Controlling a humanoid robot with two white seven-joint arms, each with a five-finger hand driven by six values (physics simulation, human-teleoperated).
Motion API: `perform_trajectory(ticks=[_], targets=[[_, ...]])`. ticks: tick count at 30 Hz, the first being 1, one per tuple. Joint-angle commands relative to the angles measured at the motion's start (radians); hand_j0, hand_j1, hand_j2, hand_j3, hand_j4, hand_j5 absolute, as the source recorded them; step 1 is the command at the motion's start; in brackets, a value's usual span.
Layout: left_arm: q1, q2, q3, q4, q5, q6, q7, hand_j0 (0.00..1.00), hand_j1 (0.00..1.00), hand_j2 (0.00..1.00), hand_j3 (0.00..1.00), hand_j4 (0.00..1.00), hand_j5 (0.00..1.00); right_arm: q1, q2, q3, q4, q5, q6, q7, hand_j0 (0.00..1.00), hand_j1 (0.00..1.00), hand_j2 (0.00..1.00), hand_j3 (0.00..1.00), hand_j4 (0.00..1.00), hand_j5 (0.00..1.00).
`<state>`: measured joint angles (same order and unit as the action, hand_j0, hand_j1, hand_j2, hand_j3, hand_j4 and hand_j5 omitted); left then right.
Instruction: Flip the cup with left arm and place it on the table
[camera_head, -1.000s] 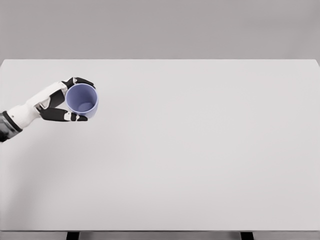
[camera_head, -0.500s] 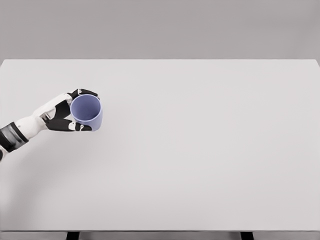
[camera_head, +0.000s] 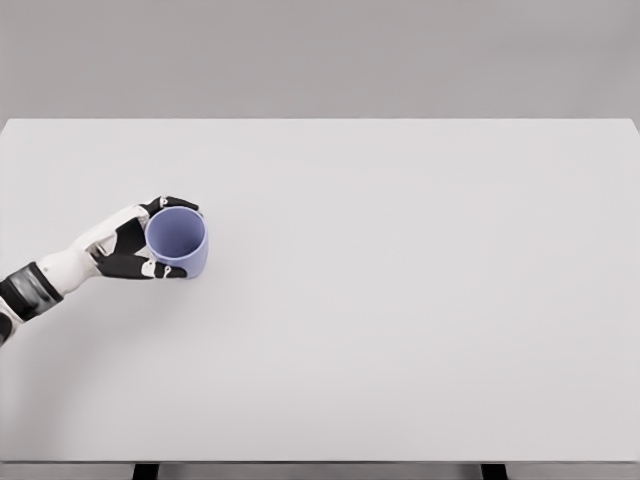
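A big white table (camera_head: 420, 300) is seen filling most of the view, and it is the place where the cup is meant to be put down. Only 1 small thing is found on it, at the left side: a light purple cup (camera_head: 178, 243). The cup is turned with its open mouth up, so the inside can be looked into from above. This is likely how it is meant to end up, since a cup that has been flipped is wanted standing the right way. The cup seems to be down at the table, but whether its bottom is touching the top cannot be told for sure. The cup is held by the left hand (camera_head: 135, 248), which is wrapped around its left side. The black and white fingers (camera_head: 178, 204) are curled around the far side of the rim, and the thumb (camera_head: 165, 270) is pressed on the near side, so the cup is squeezed from 2 sides and kept from tipping. The white left arm (camera_head: 55, 275) is stretched in low from the left edge, slanting up to the hand. The wrist is kept level with the cup. The right arm is not seen at all.
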<state>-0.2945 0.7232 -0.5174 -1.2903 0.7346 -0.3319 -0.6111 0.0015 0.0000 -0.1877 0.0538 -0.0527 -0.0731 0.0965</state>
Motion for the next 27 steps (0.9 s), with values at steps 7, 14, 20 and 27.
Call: perform_trajectory(ticks=[7, 14, 20, 27], targets=[[0.005, -0.002, 0.002, 0.003, 0.006, 0.001, 0.000, 0.61, 0.61, 0.61, 0.61, 0.61, 0.61, 0.000, 0.000, 0.001, 0.001, -0.001, -0.001, 0.000, 1.00, 1.00, 1.00, 1.00, 1.00, 1.00], [0.005, -0.002, 0.002, 0.002, -0.006, -0.001, 0.000, 0.76, 0.76, 0.76, 0.76, 0.76, 0.76, 0.000, 0.000, 0.001, 0.000, 0.001, -0.001, 0.000, 1.00, 1.00, 1.00, 1.00, 1.00, 1.00], [0.005, -0.002, 0.000, 0.002, -0.008, -0.001, 0.000, 0.87, 0.87, 0.87, 0.87, 0.87, 0.87, 0.000, 0.000, -0.001, 0.000, 0.000, 0.001, 0.000, 1.00, 1.00, 1.00, 1.00, 1.00, 1.00], [0.011, -0.002, 0.000, 0.000, -0.014, -0.001, 0.000, 0.94, 0.94, 0.94, 0.94, 0.94, 0.94, 0.000, 0.000, -0.001, 0.000, -0.001, 0.001, 0.000, 1.00, 1.00, 1.00, 1.00, 1.00, 1.00]])
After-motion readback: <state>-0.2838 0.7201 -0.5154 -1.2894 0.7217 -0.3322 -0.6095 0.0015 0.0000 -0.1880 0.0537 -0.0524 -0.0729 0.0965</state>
